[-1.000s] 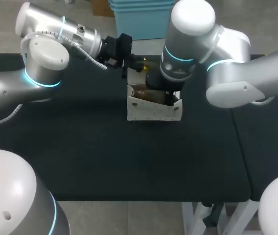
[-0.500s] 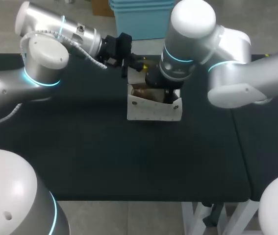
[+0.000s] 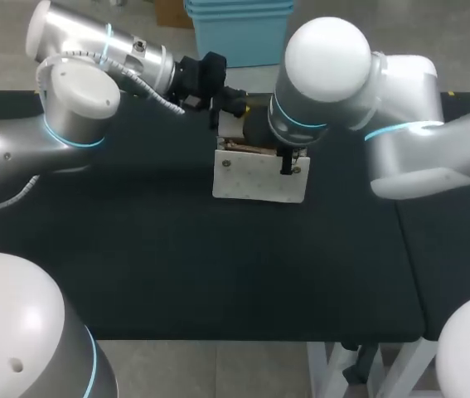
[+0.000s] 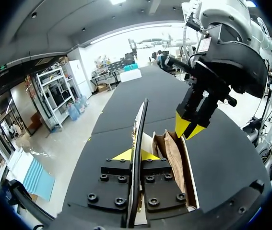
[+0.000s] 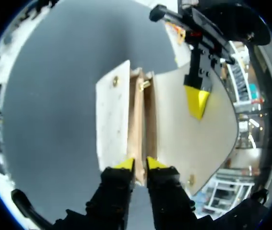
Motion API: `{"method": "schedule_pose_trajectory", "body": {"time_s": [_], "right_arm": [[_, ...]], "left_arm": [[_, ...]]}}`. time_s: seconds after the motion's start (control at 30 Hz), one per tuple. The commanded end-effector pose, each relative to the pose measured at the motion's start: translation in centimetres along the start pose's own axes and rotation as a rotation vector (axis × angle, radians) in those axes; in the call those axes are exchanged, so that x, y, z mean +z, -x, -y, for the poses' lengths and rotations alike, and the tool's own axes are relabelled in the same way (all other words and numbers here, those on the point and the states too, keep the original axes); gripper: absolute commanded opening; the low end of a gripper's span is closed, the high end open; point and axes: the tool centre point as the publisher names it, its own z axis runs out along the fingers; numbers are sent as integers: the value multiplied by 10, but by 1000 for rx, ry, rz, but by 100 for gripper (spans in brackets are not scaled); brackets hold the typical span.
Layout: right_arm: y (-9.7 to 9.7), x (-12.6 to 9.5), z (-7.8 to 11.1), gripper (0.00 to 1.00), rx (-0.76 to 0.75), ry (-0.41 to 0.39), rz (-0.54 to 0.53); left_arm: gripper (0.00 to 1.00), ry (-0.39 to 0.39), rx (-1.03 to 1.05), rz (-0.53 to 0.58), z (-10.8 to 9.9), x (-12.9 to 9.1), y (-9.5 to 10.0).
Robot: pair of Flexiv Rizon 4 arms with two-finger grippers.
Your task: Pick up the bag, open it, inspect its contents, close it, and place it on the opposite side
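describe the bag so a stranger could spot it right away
On the black table, look toward the middle of the far edge. The bag sits there, its flap pinched by the left gripper and an inner wall by the right gripper. Unlike the black, yellow-tipped grippers, it is white, flat-sided, tan inside.

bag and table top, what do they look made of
Bag: a stiff white sheet with a matte finish, perhaps faux leather or coated card; its raised flap shows no sag. Its tan inner walls look like leather or kraft board. Its snap studs glint like metal. Table top: matte black with no glare, possibly a cloth or rubber mat.
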Motion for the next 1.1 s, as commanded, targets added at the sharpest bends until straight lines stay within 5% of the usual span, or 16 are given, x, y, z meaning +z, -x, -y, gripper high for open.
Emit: {"method": "schedule_pose_trajectory", "body": {"time_s": [0.03, 0.37, 1.1], "right_arm": [[-18, -28, 9, 0, 6, 3, 81], [-54, -13, 12, 0, 10, 13, 47], [-87, 25, 2, 0, 42, 20, 58]], "left_arm": [[0, -31, -16, -1, -15, 9, 6], [0, -75, 80, 19, -58, 33, 15], [0, -101, 133, 59, -73, 38, 3]]}}
